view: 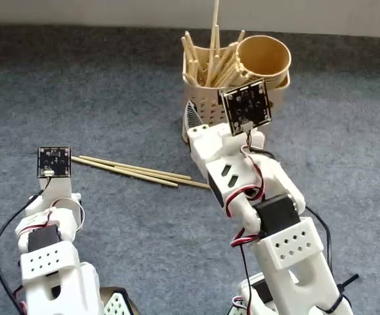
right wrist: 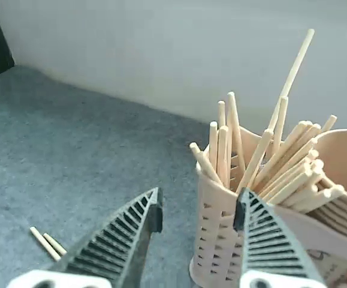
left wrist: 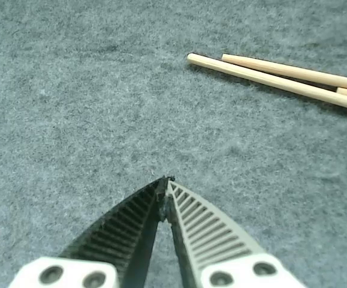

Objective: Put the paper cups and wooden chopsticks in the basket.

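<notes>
Grey felt-like covering spreads over the counter (view: 111, 85). Left end effector (left wrist: 164, 183) is closed, its tips pressed together with nothing between them. Loose wooden chopsticks (left wrist: 269, 75) lie flat on the covering ahead of it, apart from its tips. Right end effector (right wrist: 197, 213) gapes open and empty just in front of the basket (right wrist: 215, 240), which holds a bundle of chopsticks (right wrist: 269, 162) and stacked paper cups (view: 263, 58).
</notes>
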`<state>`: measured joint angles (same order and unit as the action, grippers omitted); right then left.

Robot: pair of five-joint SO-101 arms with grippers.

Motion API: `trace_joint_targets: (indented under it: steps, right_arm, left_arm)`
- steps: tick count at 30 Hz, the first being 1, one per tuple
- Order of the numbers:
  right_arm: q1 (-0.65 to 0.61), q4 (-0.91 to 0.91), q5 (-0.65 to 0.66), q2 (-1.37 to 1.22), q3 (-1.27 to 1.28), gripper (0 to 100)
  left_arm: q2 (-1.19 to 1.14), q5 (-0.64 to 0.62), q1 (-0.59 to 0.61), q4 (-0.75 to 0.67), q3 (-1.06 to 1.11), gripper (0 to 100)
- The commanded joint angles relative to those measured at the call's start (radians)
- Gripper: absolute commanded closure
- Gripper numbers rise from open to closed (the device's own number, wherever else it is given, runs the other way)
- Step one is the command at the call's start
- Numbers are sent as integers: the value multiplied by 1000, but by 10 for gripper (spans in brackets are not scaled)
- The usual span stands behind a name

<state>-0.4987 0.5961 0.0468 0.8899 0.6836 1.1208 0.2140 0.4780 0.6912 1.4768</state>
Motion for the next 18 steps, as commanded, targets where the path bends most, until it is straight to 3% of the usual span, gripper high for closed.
trace_joint_targets:
  steps: [1,8,13,18]
  right_arm:
    - [-8,24,5,7,-114,797]
    - [-15,28,5,-10,-128,797]
    - [-110,128,5,-35,-127,797]
    - [-205,196,8,-216,-125,797]
  left_arm:
    - [16,5,12,-18,-4,992]
    - [16,5,12,-18,-4,992]
    - [16,5,12,-18,-4,992]
    - [16,5,12,-18,-4,992]
